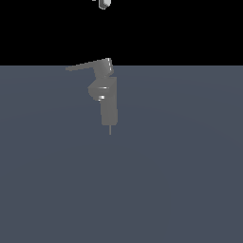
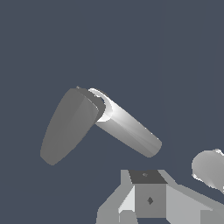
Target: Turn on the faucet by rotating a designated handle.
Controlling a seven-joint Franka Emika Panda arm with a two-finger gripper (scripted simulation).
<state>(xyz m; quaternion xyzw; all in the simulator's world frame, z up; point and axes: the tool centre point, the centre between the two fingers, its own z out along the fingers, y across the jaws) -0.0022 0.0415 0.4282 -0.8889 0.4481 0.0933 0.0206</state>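
Observation:
The grey faucet (image 1: 108, 97) stands upright on the dark floor, with a rounded bulge on the exterior view's left side and a cubic cap on top. The thin flat handle (image 1: 87, 65) sticks out from the cap toward the exterior view's left, sloping slightly down. Only a small white tip of my gripper (image 1: 103, 4) shows at the top edge, well above the faucet and apart from it. In the wrist view the faucet (image 2: 129, 128) appears from above as a bright rounded bar, with the flat dark handle (image 2: 66, 127) beside it. The white gripper body (image 2: 148, 199) shows at the edge of that view. Its fingers are not clear.
A flat blue-grey floor (image 1: 180, 180) spreads around the faucet, with a black background behind it. A thin pin (image 1: 110, 129) runs down from the faucet's base. A pale rounded part (image 2: 211, 168) shows at the edge of the wrist view.

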